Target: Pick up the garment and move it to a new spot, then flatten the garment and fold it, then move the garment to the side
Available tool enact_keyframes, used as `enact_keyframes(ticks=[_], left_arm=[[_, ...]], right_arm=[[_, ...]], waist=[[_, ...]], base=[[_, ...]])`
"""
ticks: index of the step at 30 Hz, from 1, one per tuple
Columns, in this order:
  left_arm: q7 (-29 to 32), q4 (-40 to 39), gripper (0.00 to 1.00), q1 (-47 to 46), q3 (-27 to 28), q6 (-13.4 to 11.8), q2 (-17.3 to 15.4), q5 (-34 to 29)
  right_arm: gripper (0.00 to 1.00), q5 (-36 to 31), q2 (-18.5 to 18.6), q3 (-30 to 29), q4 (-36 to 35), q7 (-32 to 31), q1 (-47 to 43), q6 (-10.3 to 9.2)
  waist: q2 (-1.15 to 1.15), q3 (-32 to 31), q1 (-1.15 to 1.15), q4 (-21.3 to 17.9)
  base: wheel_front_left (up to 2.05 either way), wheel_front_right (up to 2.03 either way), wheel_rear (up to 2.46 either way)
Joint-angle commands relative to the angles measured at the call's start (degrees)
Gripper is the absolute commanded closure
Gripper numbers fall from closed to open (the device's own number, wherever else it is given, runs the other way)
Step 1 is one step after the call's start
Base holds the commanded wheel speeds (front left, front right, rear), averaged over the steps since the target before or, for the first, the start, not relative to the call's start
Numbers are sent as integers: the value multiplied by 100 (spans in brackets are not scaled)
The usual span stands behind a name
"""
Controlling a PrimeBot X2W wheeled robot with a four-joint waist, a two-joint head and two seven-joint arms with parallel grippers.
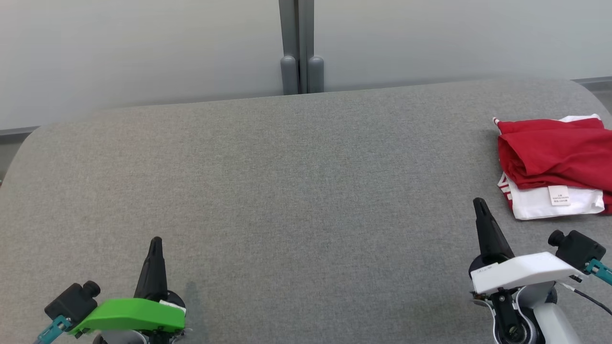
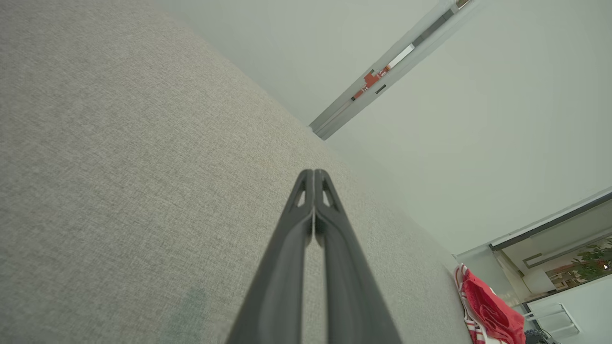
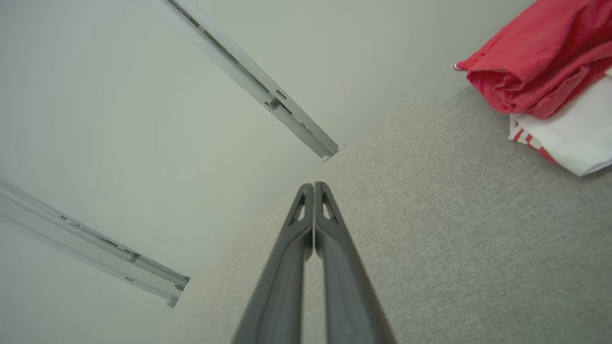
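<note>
**both grippers closed and empty, folded garment lying off to the right**

the left gripper (image 1: 155, 242) sits low at the near left of the wide grey fabric-covered table (image 1: 306, 167), its two long dark fingers pressed together with nothing between them. the right gripper (image 1: 479, 204) mirrors it at the near right, fingers likewise pinched flat and empty, their tip just short of the cloth and not touching it. both point away from the robot over bare table, which reads as a rest pose: arms drawn back so the head camera has an open look at the work

the red and white soft knit garment (image 1: 550, 153) lies near the table's right edge, towards the far side, well apart from the left gripper and near the right one. it is a compact bundle: a rumpled red layer sits on top, with a flat white layer beneath showing at the near side and a sliver at the far corner. red stripes mark the white layer's left end, and a small white care label (image 1: 558, 195) lies face up on it. the red part is loosely creased, not crisp. judging by this placement, the fold and the move aside look done, though the edges are untidy
</note>
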State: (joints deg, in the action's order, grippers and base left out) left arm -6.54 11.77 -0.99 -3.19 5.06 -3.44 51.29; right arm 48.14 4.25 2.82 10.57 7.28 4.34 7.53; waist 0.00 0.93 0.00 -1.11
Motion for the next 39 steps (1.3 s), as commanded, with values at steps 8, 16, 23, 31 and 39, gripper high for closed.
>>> enact_keyframes(ticks=[8,16,23,31,39], left_arm=[[184,-12,100,-235,153,68,-66,730],[316,18,100,-284,245,96,-69,1219],[432,43,100,-317,319,115,-71,1621],[552,68,100,-359,406,141,-71,2031],[669,94,100,-400,482,158,-69,2419]], right_arm=[[100,796,41,-115,3,-185,154,-2],[100,1329,49,-188,48,-321,155,-3],[100,1768,51,-253,84,-432,162,-3],[100,2222,51,-324,122,-555,167,-3],[100,2647,49,-394,159,-671,177,-4]], waist=[[0,-8,0,12],[0,-15,0,22],[0,-21,0,31],[0,-28,0,42],[0,-35,0,52]], base=[[0,0,0],[0,0,0],[0,0,0],[0,0,0],[0,0,0]])
